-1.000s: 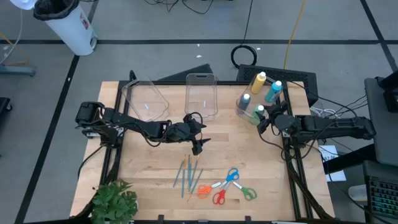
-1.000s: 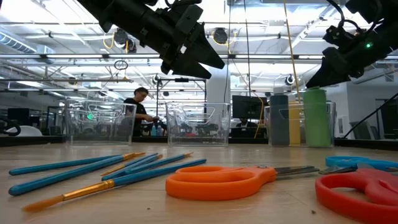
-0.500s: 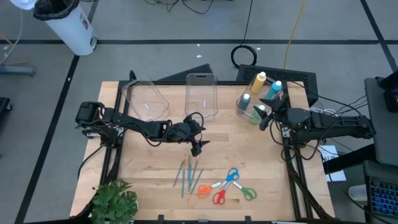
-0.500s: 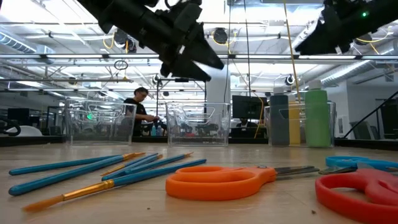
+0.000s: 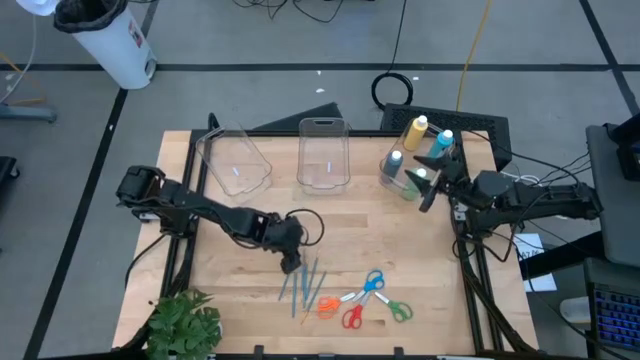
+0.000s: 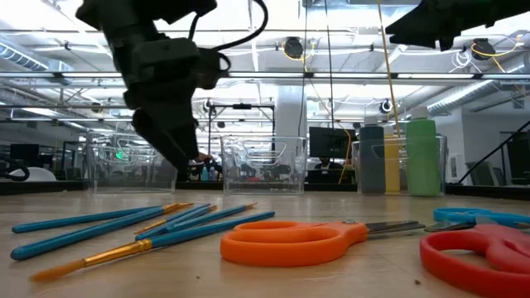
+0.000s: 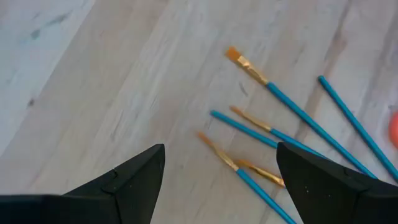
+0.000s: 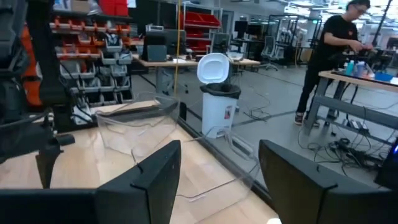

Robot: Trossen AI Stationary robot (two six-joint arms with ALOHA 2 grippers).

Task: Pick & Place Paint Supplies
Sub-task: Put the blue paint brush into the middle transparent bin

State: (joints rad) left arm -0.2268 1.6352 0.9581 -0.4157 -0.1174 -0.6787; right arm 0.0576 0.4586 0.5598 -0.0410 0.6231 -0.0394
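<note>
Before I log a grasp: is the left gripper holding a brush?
No. The left gripper is open, hovering over the brushes lying on the table.

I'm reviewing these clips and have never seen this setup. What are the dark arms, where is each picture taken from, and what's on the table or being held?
Two robot arms work at a wooden table. One picture looks straight down, one sits at table height, and two ride on the wrists. The left gripper hangs open over the blue-handled brushes, holding nothing. The right gripper is open too, beside the bin of paint bottles. Scissors lie near the brushes. Two empty clear bins and a plant are also there.
</note>
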